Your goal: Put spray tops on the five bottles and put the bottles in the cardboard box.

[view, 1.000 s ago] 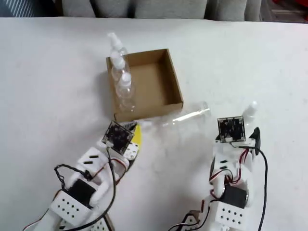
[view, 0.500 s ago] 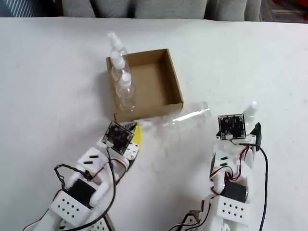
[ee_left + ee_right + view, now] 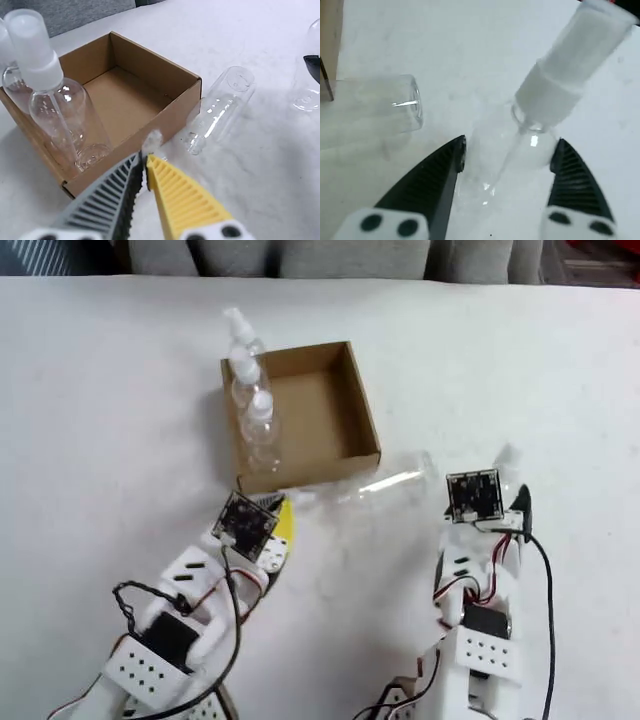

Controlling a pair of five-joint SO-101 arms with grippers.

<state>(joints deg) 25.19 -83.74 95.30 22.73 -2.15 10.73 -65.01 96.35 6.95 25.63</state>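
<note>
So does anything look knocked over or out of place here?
Yes: one clear bottle lies on its side beside the cardboard box, with no spray top on it. The capped bottles stand upright.

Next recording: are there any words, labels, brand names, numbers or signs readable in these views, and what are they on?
No text can be read.
The cardboard box is plain.
The clear bottles carry no labels.
Marks on the wrist camera boards are too small to read.
</note>
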